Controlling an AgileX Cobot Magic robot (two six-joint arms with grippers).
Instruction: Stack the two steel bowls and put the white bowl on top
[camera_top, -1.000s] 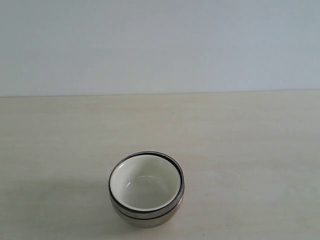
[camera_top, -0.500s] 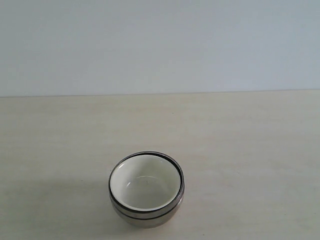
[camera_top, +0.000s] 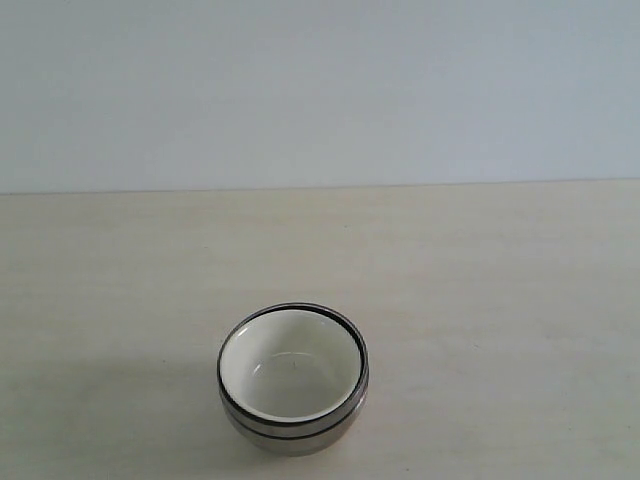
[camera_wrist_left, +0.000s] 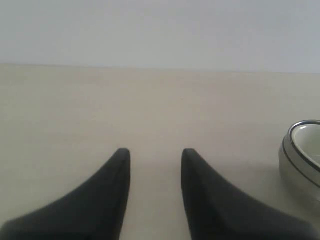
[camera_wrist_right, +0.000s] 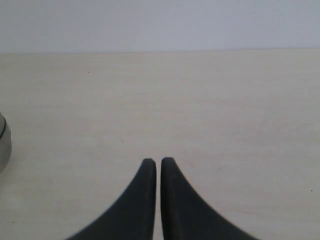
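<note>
The two steel bowls (camera_top: 295, 432) sit nested near the table's front middle in the exterior view, their rims showing as two bands. The white bowl (camera_top: 290, 375) rests inside them on top. Neither gripper appears in the exterior view. In the left wrist view my left gripper (camera_wrist_left: 152, 152) is open over bare table, with the bowl stack (camera_wrist_left: 300, 152) off to one side, apart from it. In the right wrist view my right gripper (camera_wrist_right: 158, 161) is shut on nothing, and a sliver of a steel bowl (camera_wrist_right: 3, 142) shows at the picture's edge.
A pale wooden table (camera_top: 480, 300) spreads around the stack, backed by a plain light wall (camera_top: 320, 90). No other objects are in view.
</note>
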